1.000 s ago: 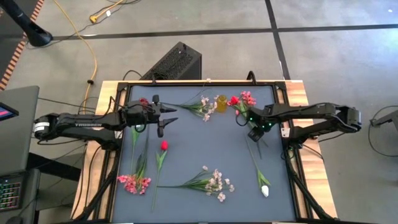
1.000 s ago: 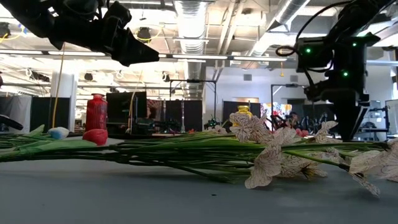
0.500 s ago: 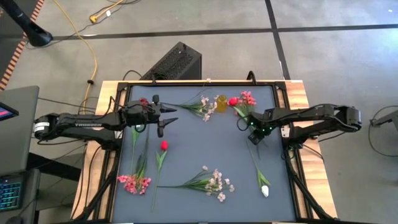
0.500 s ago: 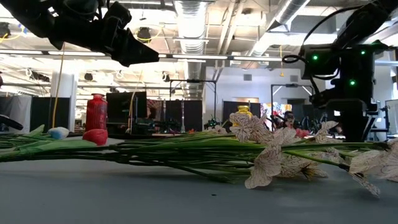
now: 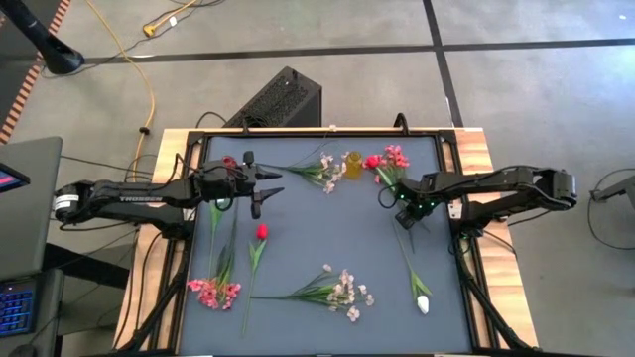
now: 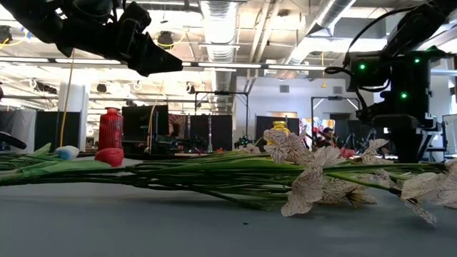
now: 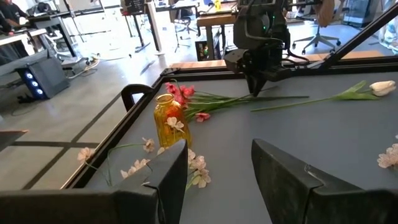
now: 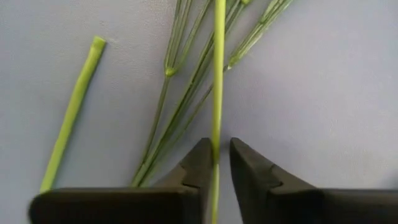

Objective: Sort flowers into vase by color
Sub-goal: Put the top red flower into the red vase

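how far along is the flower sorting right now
Barely started: the yellow vase looks empty in the left wrist view. In progress: the right gripper is closing around one green stem on the mat. Left: the red tulip, pink spray, pale spray and white tulip lie loose. The left gripper hovers open.
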Motion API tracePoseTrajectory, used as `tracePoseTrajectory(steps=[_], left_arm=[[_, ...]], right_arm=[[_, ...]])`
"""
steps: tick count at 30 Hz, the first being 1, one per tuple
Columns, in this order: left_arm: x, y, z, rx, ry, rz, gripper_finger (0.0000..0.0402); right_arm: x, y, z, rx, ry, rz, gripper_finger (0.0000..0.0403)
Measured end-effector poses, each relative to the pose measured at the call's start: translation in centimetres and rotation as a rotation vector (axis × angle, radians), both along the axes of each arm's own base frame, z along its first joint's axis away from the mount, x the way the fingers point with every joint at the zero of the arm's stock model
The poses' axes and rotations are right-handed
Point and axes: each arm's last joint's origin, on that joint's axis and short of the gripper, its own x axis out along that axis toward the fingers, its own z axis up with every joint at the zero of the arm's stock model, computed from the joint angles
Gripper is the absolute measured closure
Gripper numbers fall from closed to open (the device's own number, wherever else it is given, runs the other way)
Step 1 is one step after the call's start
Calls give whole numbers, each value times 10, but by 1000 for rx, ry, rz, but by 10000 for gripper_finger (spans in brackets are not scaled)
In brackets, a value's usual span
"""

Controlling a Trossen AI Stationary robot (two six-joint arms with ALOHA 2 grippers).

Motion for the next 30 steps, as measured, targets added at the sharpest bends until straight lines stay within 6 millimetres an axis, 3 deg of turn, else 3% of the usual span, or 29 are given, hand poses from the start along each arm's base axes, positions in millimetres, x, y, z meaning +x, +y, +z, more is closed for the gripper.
tracePoseTrajectory(steps=[6,14,24,30], left_arm=[[0,0,0,-11,-2,2,233],[0,0,0,-14,2,2,233],[0,0,-2,-20,15,3,233],[0,0,-2,-17,18,2,233]], right_arm=[[6,-2,9,3,-28,-33,388],[26,-8,58,-43,-77,5,370],[42,-19,124,-288,-142,29,380],[63,-25,145,-434,-394,122,380]])
